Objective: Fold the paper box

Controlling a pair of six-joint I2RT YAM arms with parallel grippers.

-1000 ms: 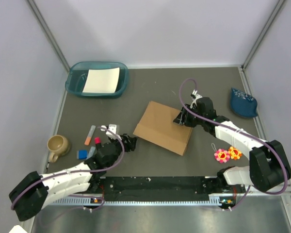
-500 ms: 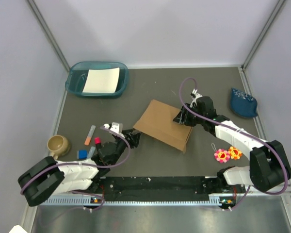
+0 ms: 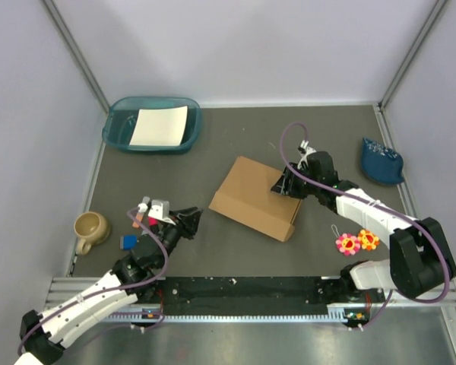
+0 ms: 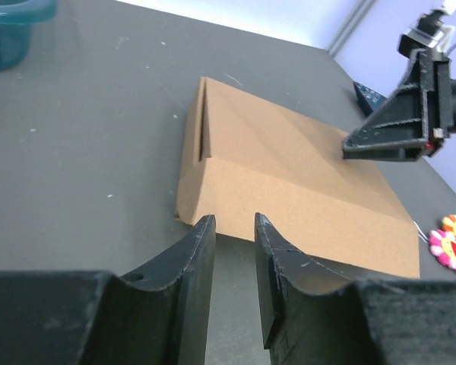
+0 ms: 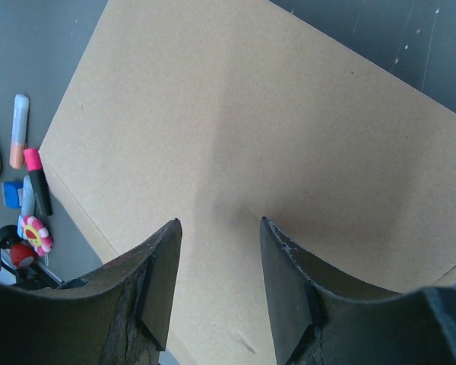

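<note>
At table (image 3: 213,144) centre, box (image 3: 257,196) lying with front flap still untucked — right gripper (image 3: 284,186) touching lid, jaws apart; left gripper (image 3: 191,217) hovering nearby, barely parted, empty.

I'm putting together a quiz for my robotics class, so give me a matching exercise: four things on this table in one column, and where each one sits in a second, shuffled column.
Things:
1. paper box
2. teal tray
3. mug
4. flower charms

Places on the table:
A. right side, towards the arm bases
B. far left corner
C. middle
D. left side, towards the arm bases

Pairs: 1-C, 2-B, 3-D, 4-A
</note>
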